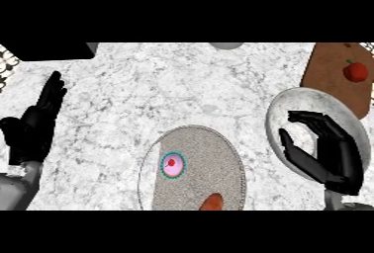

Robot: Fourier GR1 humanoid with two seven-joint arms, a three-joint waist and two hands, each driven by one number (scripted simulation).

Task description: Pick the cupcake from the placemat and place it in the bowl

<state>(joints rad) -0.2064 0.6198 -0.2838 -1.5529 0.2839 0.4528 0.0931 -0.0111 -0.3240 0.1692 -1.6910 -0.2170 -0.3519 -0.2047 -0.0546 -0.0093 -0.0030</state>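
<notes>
Right robot hand [326, 153] at right of view, over the grey bowl [280, 111]. Fingers curved, thumb set apart from them; nothing held between. Wrist enters from the near edge.

Left robot hand [35, 129] at far left, fingers straight and pointing away, holding nothing, resting above the surface [161, 84].

Bowl: pale grey, round, sits on the marbled white surface at right, partly hidden by the right robot hand.

Cupcake [173, 164]: pink top, red dot at centre, teal wrapper rim. It sits on the left part of the speckled grey round placemat [211, 153], left of the bowl and well apart from both hands. An orange-red object [211, 202] lies at the placemat's near edge, cut off by the frame; kind unclear.

Far right: brown board [332, 69] with a red apple-like fruit [355, 71] on it, just beyond the bowl.

Far left corner: a dark box-shaped object [51, 50].
</notes>
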